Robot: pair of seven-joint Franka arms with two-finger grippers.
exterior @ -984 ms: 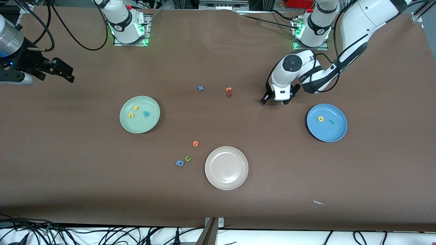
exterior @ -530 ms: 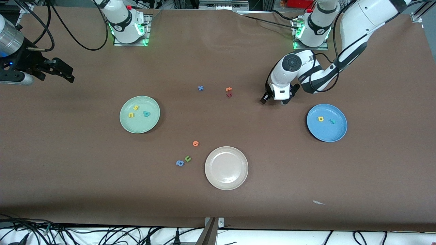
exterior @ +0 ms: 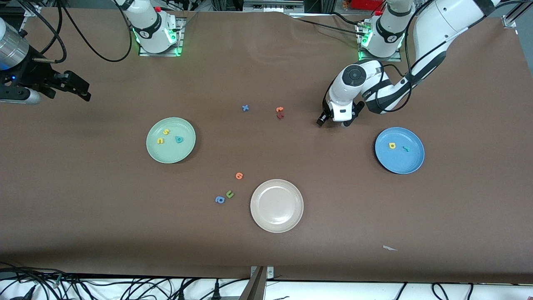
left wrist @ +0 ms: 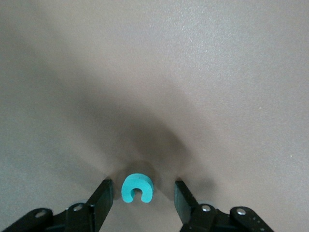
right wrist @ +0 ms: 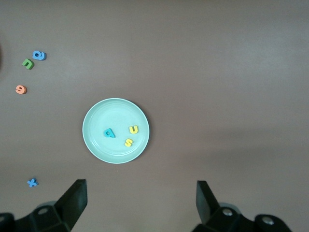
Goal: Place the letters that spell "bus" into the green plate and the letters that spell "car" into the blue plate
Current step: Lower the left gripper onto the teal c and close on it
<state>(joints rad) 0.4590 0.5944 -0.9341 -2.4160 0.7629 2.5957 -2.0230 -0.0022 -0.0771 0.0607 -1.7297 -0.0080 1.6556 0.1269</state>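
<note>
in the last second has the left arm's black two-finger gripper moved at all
Yes. The left gripper has shifted slightly away from the round mid-blue plate, with the teal foam c between its open fingers.

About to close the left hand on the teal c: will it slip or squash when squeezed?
The teal c looks like thick foam, so it probably squashes slightly. It lies flat between the left hand fingers, likely light, and its curved sides might twist it.

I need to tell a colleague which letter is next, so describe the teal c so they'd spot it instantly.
Find the blue plate, then the left pincer low over the table near it. The teal c lies between its open fingers, apart from all other letters.
</note>
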